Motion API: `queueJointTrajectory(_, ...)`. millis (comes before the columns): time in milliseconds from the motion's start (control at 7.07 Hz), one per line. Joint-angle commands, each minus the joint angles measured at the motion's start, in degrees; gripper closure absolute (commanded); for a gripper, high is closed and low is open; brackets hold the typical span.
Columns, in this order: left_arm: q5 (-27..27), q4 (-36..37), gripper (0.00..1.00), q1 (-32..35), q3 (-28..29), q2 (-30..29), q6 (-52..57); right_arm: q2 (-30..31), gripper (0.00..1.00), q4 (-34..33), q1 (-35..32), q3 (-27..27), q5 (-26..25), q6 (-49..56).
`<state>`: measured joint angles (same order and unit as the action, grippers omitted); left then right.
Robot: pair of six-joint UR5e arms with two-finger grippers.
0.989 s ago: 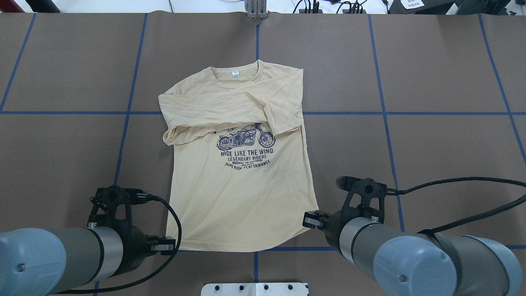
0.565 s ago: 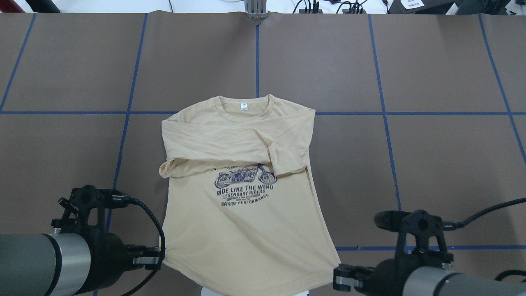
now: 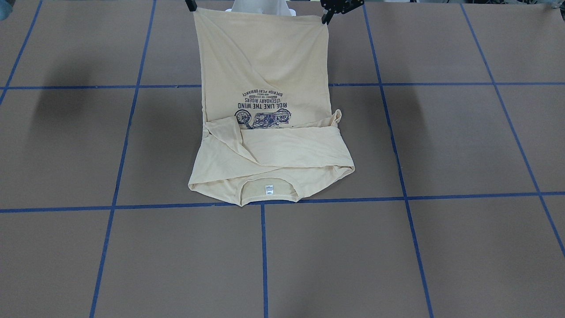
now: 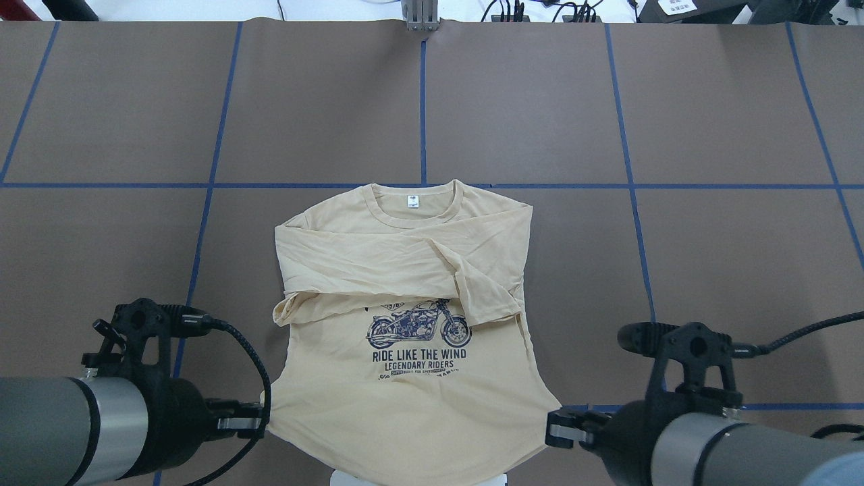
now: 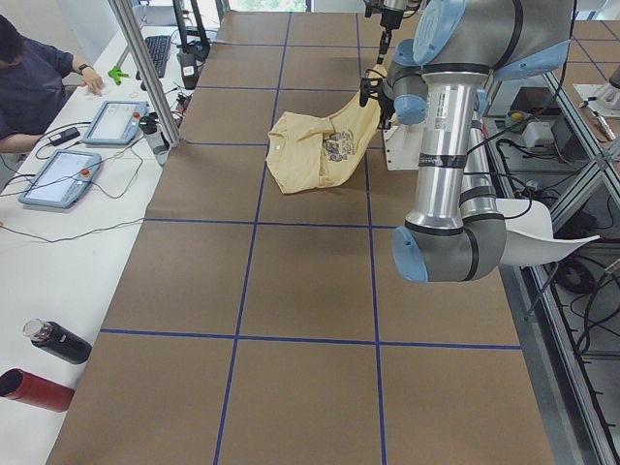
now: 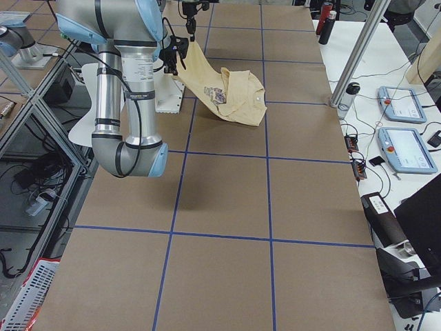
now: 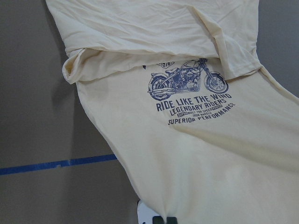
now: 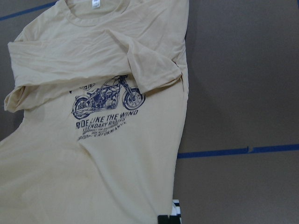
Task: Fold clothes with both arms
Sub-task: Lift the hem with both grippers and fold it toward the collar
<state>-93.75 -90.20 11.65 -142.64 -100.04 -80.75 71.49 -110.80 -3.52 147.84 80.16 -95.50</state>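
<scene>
Near the robot's edge of the table [image 4: 709,270], the T-shirt [image 4: 405,391] is held by both corners of its hem [image 3: 260,16]: the left gripper [image 4: 260,423] is clamped on one corner and the right gripper [image 4: 552,432] on the other. The hem is lifted taut while the collar [image 4: 432,214] and shoulders lie on the table. Both sleeves [image 4: 378,260] are already folded across the chest (one over the other, above the motorcycle print [image 4: 418,331]). The lengthwise fold is judged not yet made: the hem remains to be carried over to the collar. Compared with a second ago, the shirt is drawn nearer the robot, its collar brought back to the blue cross line [image 4: 135,185], and the hem is raised.
</scene>
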Motion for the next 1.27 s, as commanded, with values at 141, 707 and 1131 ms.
queueJointTrajectory(141, 2.6, 0.0, 1.00, 7.6, 10.6, -7.1, 1.9, -6.1, 1.00, 3.7, -11.1, -11.7, 0.0, 4.8)
queueJointTrajectory(707, 4.9, -0.1, 1.00, 16.9, 16.5, -12.6, 3.9, -7.0, 1.00, 17.6, -22.2, -25.1, 0.3, 8.9)
queueJointTrajectory(1131, 7.6, -5.8, 1.00, 18.9, 28.6, -16.2, 7.8, -11.0, 1.00, 23.3, -27.2, -37.1, 0.5, 10.4)
